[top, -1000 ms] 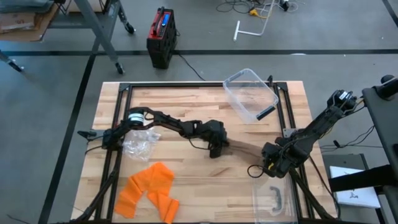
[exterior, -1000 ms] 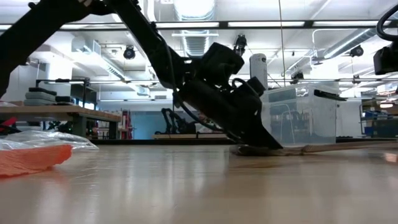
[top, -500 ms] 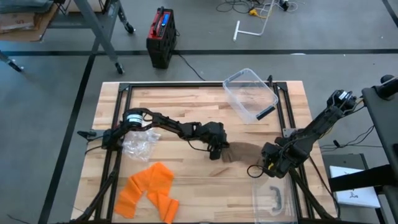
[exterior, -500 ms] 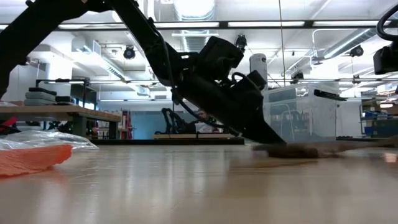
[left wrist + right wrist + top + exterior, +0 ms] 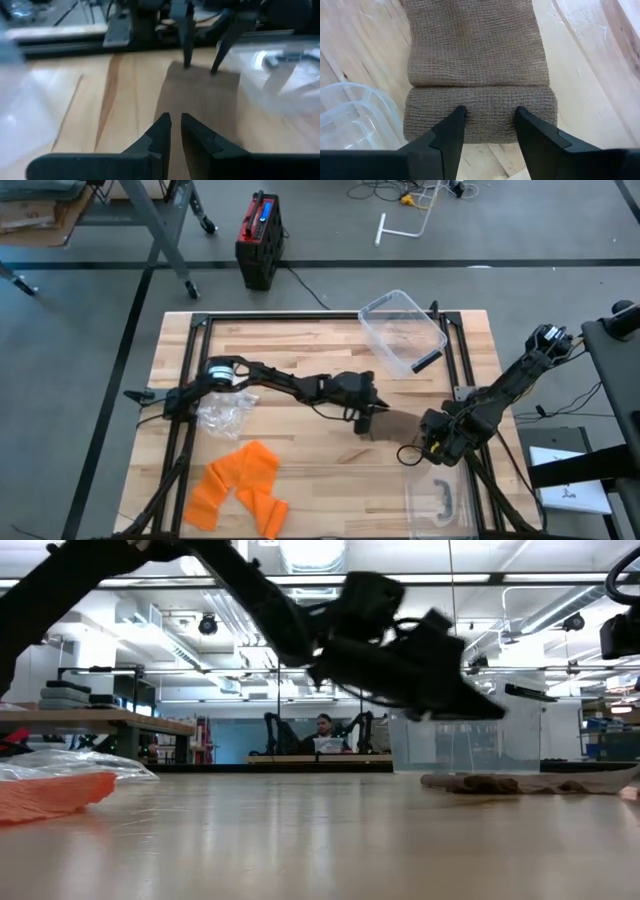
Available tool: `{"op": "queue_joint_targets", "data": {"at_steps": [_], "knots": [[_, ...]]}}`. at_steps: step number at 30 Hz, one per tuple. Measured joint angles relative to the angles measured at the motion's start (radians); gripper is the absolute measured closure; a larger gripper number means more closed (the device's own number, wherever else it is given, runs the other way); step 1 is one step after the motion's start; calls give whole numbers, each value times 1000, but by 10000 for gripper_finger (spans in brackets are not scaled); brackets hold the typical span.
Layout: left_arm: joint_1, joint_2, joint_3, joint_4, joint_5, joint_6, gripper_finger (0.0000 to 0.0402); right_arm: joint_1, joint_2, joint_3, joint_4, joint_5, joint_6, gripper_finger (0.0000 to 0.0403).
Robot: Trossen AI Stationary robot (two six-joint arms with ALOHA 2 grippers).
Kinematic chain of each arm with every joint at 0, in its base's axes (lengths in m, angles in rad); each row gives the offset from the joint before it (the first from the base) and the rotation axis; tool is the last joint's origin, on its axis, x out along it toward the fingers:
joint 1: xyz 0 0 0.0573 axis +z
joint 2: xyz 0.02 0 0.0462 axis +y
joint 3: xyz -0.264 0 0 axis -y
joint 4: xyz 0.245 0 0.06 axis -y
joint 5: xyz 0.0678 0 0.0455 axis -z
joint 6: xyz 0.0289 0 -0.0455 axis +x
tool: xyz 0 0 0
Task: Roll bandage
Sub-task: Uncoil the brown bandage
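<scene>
A brown woven bandage (image 5: 405,423) lies flat on the wooden table, right of centre, and shows low on the table in the low view (image 5: 500,783). Its right end is a short roll (image 5: 480,122). My left gripper (image 5: 175,122) is shut and hangs clear above the bandage's left end (image 5: 495,712), touching nothing. My right gripper (image 5: 490,112) is open, with its two fingertips on the roll; the left wrist view shows it (image 5: 201,67) at the bandage's far end. My right gripper sets its two open fingertips (image 5: 457,117) on top of the bandage's rolled end (image 5: 487,102), about its middle. The fingers come from above, slanting down, and lie across the roll. The roll rests on the table, and the flat strip runs away from it.
A clear plastic bin (image 5: 405,330) stands at the far right and its lid (image 5: 440,500) lies at the near right. Orange cloth pieces (image 5: 240,485) and a crumpled clear bag (image 5: 220,412) lie at the near left.
My left gripper has slid toward the table's right along the bandage with its tip down on it, then risen clear of it. The bandage's left end has been pushed right, so the strip lies shorter and wider. My right gripper has kept still.
</scene>
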State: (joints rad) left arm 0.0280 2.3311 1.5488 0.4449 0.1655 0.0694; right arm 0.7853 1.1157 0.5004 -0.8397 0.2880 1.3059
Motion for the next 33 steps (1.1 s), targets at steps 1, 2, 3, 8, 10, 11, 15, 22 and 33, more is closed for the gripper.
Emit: {"op": "queue_joint_targets", "data": {"at_steps": [1,2,3,8,10,11,15,22,33], "knots": [[-5,26,45,-17,1,5,365,0,0,0,0,1,1,232],[-9,54,91,-43,7,9,365,0,0,0,1,0,2,231],[-13,85,140,-60,12,13,365,0,0,0,2,1,2,231],[-24,245,385,-107,34,-6,365,0,0,0,4,1,3,235],[-28,303,488,-125,35,-16,365,0,0,0,4,1,3,234],[-30,328,536,-150,38,-22,365,0,0,0,4,1,3,234],[-45,417,719,-225,62,-27,365,0,0,0,5,1,-4,232],[-63,498,763,-237,61,-27,365,0,0,0,6,2,-8,235],[-55,474,622,-247,22,27,365,0,0,0,6,-1,-7,236]]}}
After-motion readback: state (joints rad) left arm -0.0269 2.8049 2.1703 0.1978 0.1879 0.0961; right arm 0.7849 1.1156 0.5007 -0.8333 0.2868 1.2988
